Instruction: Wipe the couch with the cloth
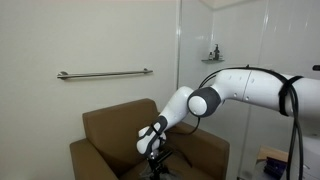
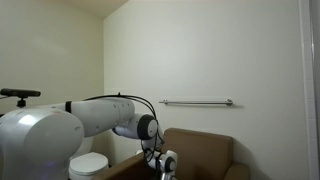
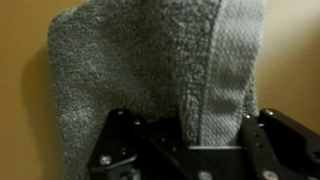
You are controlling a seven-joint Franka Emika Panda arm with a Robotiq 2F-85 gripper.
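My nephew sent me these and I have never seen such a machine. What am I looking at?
It is a white robot arm with a two-fingered gripper at its end. Two pictures come from cameras standing in the room at different spots. Both show the arm reaching down toward the seat of a brown couch. The third comes from a camera on the wrist, looking along the gripper's black fingers. There a grey cloth fills the view, pinched in the shut gripper, with the tan couch behind it. A metal rail hangs on the wall.
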